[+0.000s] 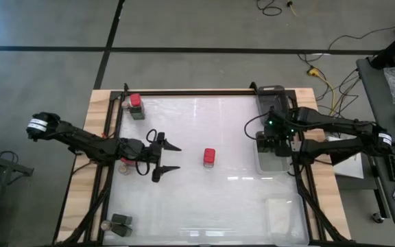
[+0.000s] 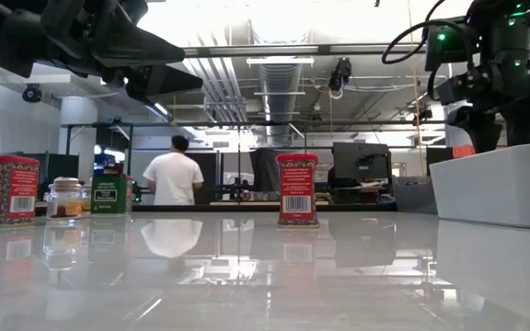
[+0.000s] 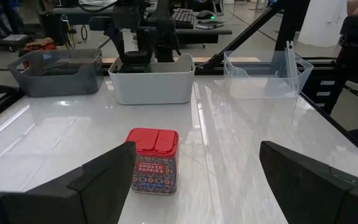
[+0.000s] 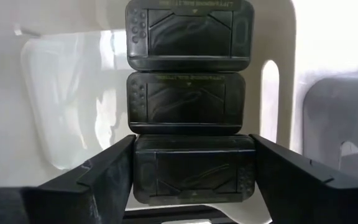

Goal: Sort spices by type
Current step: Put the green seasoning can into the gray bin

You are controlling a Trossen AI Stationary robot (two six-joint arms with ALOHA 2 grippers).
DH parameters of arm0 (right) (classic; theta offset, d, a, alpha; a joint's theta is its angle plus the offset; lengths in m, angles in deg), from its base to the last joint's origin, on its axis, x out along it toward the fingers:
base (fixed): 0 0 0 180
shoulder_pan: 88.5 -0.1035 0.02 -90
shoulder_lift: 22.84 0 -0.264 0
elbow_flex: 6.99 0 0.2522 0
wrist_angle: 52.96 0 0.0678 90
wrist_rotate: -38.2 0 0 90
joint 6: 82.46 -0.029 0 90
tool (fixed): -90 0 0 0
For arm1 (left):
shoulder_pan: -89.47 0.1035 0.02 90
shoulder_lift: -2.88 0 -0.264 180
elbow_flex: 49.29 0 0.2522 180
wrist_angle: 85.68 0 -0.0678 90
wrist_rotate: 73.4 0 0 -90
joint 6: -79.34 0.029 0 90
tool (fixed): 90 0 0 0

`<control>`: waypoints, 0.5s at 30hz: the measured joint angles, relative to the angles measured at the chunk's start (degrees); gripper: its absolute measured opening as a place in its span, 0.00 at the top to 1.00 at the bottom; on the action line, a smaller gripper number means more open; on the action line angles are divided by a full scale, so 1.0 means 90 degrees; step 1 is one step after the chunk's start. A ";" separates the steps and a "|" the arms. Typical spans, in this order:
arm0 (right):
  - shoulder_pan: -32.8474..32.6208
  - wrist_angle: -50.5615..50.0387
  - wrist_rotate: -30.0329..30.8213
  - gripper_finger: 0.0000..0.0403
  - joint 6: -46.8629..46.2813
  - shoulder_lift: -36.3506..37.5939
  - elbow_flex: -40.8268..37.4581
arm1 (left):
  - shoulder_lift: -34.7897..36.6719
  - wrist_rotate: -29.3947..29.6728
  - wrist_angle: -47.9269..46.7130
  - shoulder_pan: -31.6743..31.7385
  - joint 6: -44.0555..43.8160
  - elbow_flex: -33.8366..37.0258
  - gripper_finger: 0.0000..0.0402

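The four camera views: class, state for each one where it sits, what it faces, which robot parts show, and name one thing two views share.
High view: overhead, straight down on the white glossy table; both dark arms show.
Low view: table height, facing the room; arms hang from above.
Left wrist view: on the left arm, facing the red rectangular paprika tin; left pincer open.
Right wrist view: on the right arm, looking down into the white plastic bin at three black rectangular tins; right pincer around the nearest tin.
Shared: the paprika tin also shows in the high view.
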 joint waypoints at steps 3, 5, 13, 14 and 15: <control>0.0000 -0.0004 0.0000 0.30 0.0004 0.0000 -0.0002 | 0.0000 0.0000 -0.0001 0.0000 0.0000 0.0000 0.19; 0.0000 -0.0002 0.0002 0.29 0.0006 0.0000 -0.0002 | 0.0000 0.0000 0.0000 0.0000 0.0000 0.0000 0.19; 0.0000 0.0011 0.0002 0.22 0.0014 0.0000 -0.0002 | 0.0000 -0.0002 0.0001 0.0000 0.0000 0.0000 0.19; 0.0000 0.0011 0.0002 0.22 0.0014 0.0000 -0.0002 | 0.0000 -0.0002 0.0001 0.0000 0.0000 0.0000 0.19; 0.0000 0.0013 0.0002 0.22 0.0014 0.0000 -0.0002 | 0.0000 -0.0002 0.0001 0.0000 0.0000 0.0000 0.19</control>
